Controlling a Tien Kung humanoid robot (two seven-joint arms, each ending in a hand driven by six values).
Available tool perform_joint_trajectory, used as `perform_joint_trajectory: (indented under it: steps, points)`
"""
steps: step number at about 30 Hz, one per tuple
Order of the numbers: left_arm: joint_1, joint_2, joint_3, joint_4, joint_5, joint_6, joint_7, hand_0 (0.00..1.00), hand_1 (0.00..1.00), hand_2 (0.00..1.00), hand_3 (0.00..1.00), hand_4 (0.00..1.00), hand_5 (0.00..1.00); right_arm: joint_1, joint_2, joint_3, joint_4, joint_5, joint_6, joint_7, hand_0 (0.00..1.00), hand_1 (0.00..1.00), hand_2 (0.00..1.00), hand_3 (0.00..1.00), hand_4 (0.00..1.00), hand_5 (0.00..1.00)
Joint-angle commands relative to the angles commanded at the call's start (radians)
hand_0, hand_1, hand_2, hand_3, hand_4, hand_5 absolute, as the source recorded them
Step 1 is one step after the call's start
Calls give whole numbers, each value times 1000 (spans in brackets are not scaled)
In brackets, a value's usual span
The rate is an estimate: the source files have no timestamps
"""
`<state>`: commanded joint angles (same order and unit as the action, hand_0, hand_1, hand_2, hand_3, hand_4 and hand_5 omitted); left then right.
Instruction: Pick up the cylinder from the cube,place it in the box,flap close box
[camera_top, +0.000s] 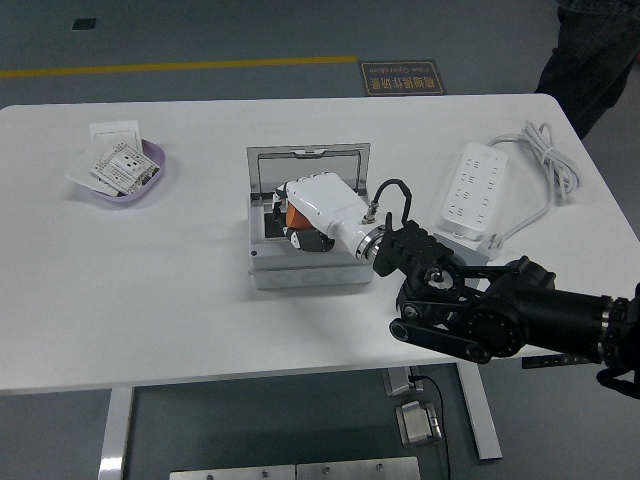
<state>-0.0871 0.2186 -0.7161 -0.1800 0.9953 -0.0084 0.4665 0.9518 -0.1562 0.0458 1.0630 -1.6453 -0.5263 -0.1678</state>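
— Where is the cylinder right now?

— Clamped in my right hand (312, 212). My fingers (300, 238) are curled around the orange cylinder (291, 214), which peeks out at the hand's left side, inside the open mouth of the box (312, 268). It looks to lie roughly crosswise under my palm, though most of it is covered, so I can't tell its long axis for sure.

— Which way does the drop go, then?

— Straight down, I judge — the cavity is directly below the fingers. The lid (308, 168) stands raised at the far edge, just behind my hand, and the box's near wall sits just in front. Tight room; spreading the fingers could knock either one.

— And the other arm?

— My left is out of view, so the right does the flap too. To the right lies the power strip (474, 191); the purple dish (152, 185) sits well apart on the left of the desk (150, 300), where there is bare space.
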Motion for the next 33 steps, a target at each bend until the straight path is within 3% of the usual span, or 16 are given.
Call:
perform_joint_trajectory:
  steps: [10,15,16,33]
  points:
    - [22,-6,-189,0,193,-37,109,648,690,605,611,718,234,21,20,-11,-33,20,-1,10,60,135,383,318,168,41]
    - [30,-4,-267,0,270,-43,128,648,690,605,611,718,234,26,27,-16,-52,30,-4,16,60,135,383,318,168,41]
    - [30,-4,-275,0,277,-43,129,663,711,648,652,720,236,27,28,-17,-55,32,-4,17,64,135,383,318,172,42]
    - [11,-3,-174,0,187,-21,78,669,719,679,667,723,238,38,40,-26,-125,58,7,58,66,140,384,329,179,50]
